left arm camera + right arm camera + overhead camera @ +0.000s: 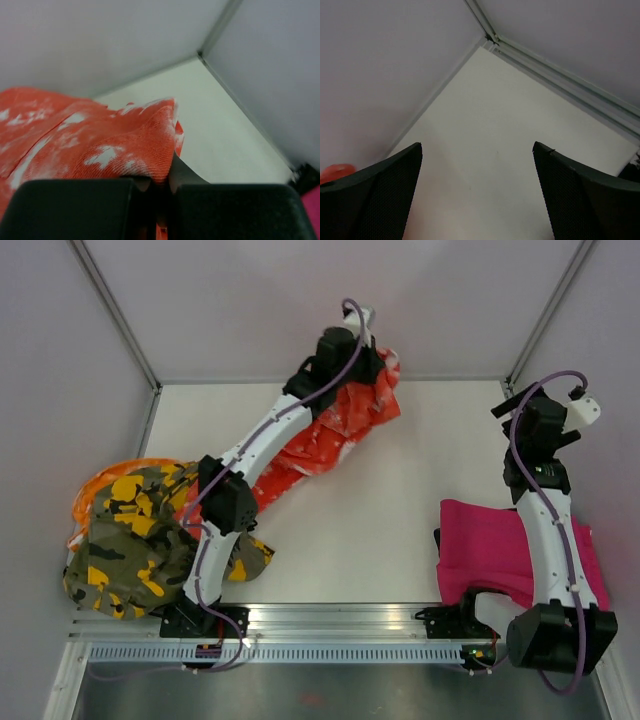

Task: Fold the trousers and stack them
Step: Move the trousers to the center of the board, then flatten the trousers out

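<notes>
Right wrist view. The right gripper (pixel 477 145) stands with its jaws spread wide, its two dark textured fingers (pixel 380 195) at the lower corners. The pale table (pixel 485 115) shows between them. Two grey walls meet at a metal-framed corner (pixel 492 39). A blurred sliver of the orange-red trousers (pixel 335 172) sits at the left edge.

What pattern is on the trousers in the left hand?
The trousers are orange-red with white blotches; left wrist view shows it best.
</notes>
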Tool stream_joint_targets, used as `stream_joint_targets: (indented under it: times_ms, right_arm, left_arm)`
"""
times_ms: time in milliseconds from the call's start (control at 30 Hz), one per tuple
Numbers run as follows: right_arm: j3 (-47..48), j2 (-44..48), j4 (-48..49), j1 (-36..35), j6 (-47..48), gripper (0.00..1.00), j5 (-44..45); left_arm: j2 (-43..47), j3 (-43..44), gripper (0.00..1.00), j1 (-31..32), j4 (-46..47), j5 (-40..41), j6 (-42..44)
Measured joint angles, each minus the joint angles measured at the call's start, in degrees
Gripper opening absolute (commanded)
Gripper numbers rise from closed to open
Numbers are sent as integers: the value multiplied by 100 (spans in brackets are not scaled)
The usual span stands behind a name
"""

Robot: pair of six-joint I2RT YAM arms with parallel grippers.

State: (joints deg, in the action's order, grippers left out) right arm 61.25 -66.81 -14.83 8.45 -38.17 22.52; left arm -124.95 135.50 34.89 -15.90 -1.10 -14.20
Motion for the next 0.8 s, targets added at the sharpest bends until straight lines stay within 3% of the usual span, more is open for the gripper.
stream_joint_targets:
  times_ms: [100, 233, 367, 467, 600, 700, 800]
  right_arm:
    - [-15, 505, 46, -59, 166, 98, 306]
    - [-87, 887, 190, -55, 444, 98, 433]
    - [-114, 726, 400, -50, 809, 98, -140]
    - [-201, 457, 629, -52, 1078, 98, -927]
    - [-181, -326, 920, -282, 1519, 96, -2159]
    - [-17, -1102, 907, -1051, 2218, 95, -2557]
    - [286, -1915, 772, -2052, 3064, 95, -2780]
  left_arm:
    - [-407, -505, 96, 459, 197, -306, -356]
    - [-520, -905, 100, 1001, 225, -525, -619]
    - [-286, -730, 100, 1008, -166, -140, -614]
    - [372, -905, 100, 527, -713, 118, -645]
    - [2094, -2240, 100, -767, -1102, 463, -664]
    - [3152, -3355, 100, -1563, -1342, 828, -780]
    - [3687, -4433, 100, -1744, -1729, 894, -1014]
